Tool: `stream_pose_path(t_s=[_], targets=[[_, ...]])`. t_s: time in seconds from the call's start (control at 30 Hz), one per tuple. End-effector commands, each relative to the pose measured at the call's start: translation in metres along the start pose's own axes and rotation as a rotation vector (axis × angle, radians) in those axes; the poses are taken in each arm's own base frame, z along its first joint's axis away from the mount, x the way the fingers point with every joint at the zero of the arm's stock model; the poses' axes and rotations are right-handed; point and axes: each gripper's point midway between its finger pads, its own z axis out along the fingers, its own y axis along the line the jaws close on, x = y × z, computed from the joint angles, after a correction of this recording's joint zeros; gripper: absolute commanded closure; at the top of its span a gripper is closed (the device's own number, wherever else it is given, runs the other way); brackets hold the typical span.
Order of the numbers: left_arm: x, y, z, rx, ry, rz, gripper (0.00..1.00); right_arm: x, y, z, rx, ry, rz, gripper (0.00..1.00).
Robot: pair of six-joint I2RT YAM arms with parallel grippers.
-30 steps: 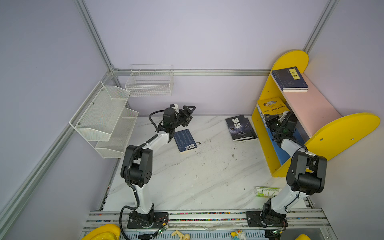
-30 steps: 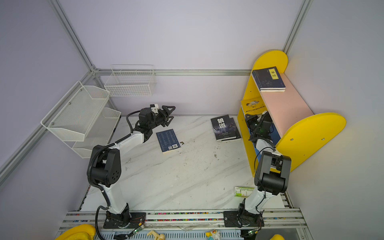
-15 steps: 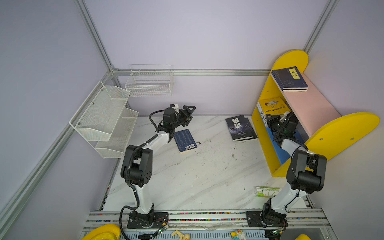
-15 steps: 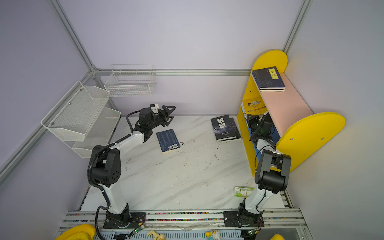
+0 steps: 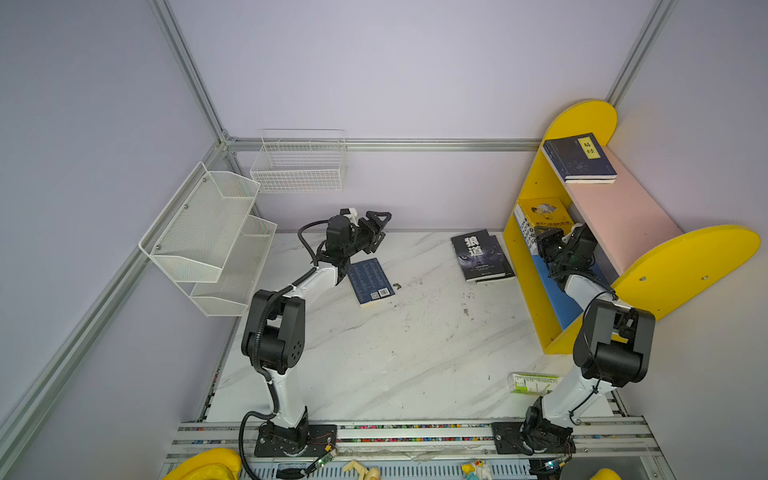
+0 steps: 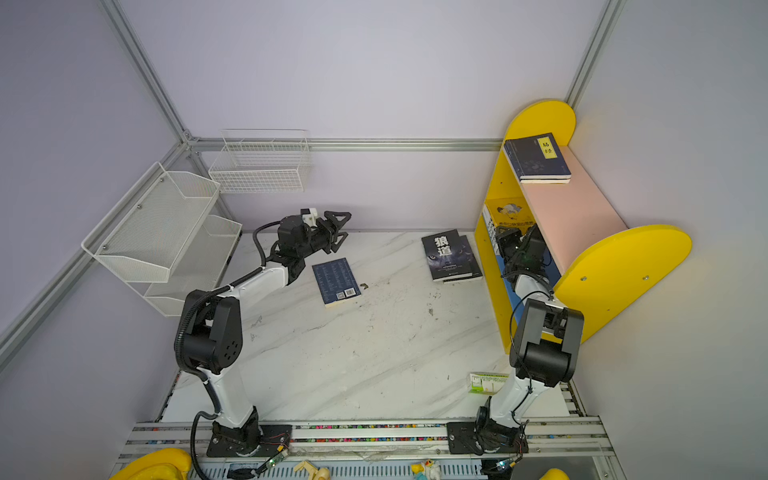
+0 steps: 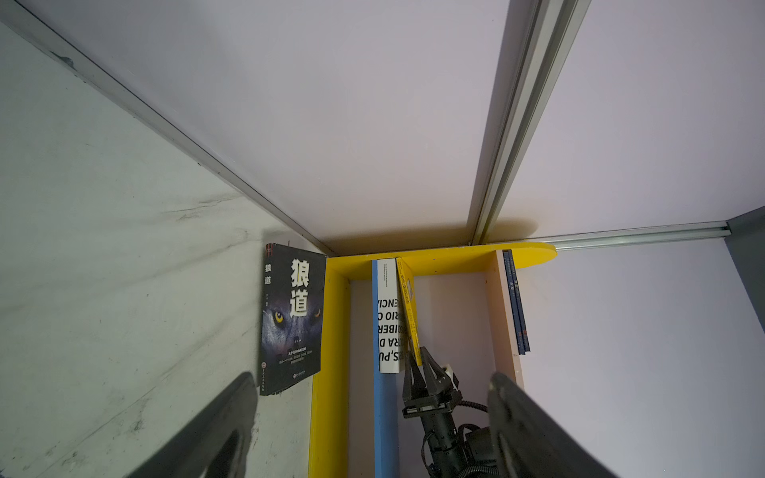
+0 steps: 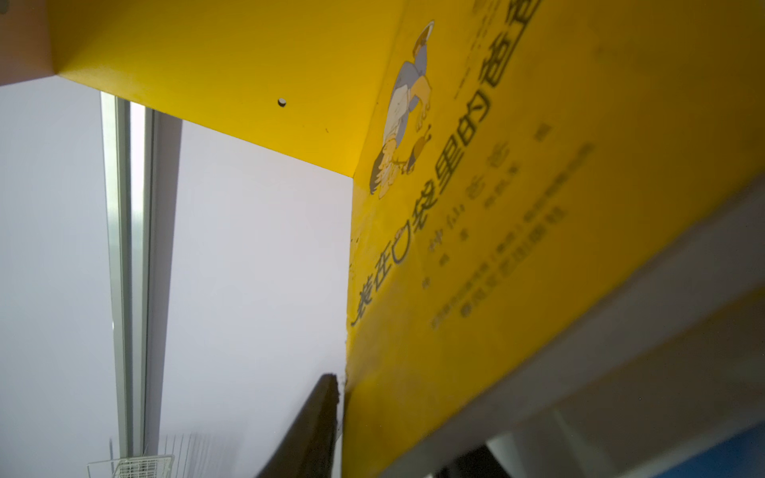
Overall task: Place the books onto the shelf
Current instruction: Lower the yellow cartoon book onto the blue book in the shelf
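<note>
Four books are on the wooden bookcase with yellow rounded side panels (image 5: 681,266). A navy paperback with a yellow label (image 5: 579,160) lies flat on another navy one at the far end of the pink upper board (image 5: 623,216). On the blue lower board (image 5: 559,303), a large white paperback with black lettering (image 7: 388,314) lies flat at the far end, and a yellow cartoon-cover paperback (image 7: 407,306) lies slightly tilted on top of it.

The right gripper (image 7: 417,352) is at that yellow book's near edge. I cannot tell whether its fingers clamp the cover or have let go.

On the white marble table (image 5: 415,353), a dark wolf-cover paperback with a white Chinese title (image 5: 476,253) lies on a second dark paperback (image 5: 503,266) at the far edge, just beside the bookcase. A navy paperback lying back cover up (image 5: 370,280) sits near the far edge, toward the left. The left gripper (image 5: 378,226) hovers beside it, fingers spread wide and empty.

By my count the job is about half done, with three books to shelve.
</note>
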Motion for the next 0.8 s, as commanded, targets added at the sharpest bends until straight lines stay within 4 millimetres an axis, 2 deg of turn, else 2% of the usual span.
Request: stream_pose_path(t_s=[0.0, 0.4, 0.77], targets=[[0.001, -0.001, -0.002, 0.023, 0.004, 0.007, 0.14, -0.013, 0.014, -0.004, -0.009, -0.039, 0.006, 0.58], [0.003, 0.001, -0.002, 0.027, 0.014, -0.005, 0.14, -0.017, 0.012, -0.019, 0.064, -0.065, 0.016, 0.45], [0.006, 0.002, -0.001, 0.033, 0.028, -0.015, 0.14, -0.014, 0.008, -0.037, 0.116, -0.081, 0.012, 0.43]])
